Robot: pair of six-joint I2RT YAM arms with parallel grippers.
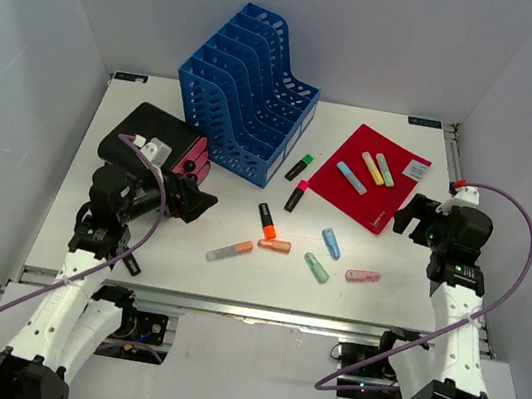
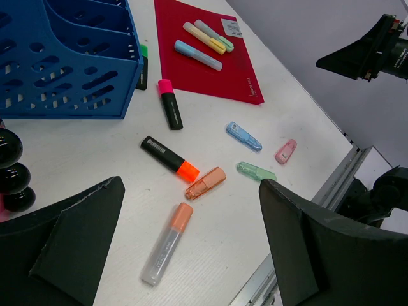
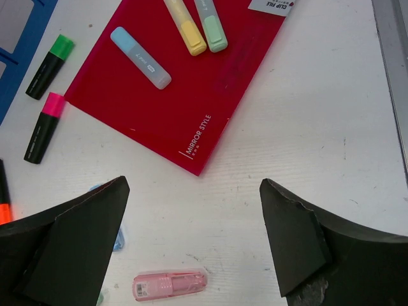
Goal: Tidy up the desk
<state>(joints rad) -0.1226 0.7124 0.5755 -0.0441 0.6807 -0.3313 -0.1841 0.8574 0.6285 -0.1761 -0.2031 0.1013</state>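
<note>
Surface point(image 1: 262, 285) first: white, it fills the view and carries the blue rack point(image 1: 248, 90), which stands toward its far edge, left of centre. The metal rail runs along the edge opposite the rack, on my side.

Just beside the rack's left side I see a black case point(image 1: 145, 135). To the rack's right a red folder point(image 1: 372, 204) lies flat, and on it are a blue highlighter point(image 1: 350, 178), a yellow highlighter point(image 1: 372, 168) and a green highlighter point(image 1: 384, 168).

A green-capped marker point(image 1: 298, 167) lies just beside the rack's near right corner. A pink-capped marker point(image 1: 296, 196) is a little nearer to me than that, and an orange-capped marker point(image 1: 267, 220) is nearer again. In front of the rack, well apart from it, lie a short peach piece point(image 1: 274, 245) and a clear pen point(image 1: 228, 251) with a peach cap. Further right of these are a small blue piece point(image 1: 331, 242), a green piece point(image 1: 316, 267) and a pink piece point(image 1: 362, 276). I cannot tell what these small pieces are.

My left jaws stand wide apart with nothing between them. They hang in front of the rack's left corner, by the case. My right jaws are well to the right of the rack, past the folder, and they too are spread wide and grip nothing.
</note>
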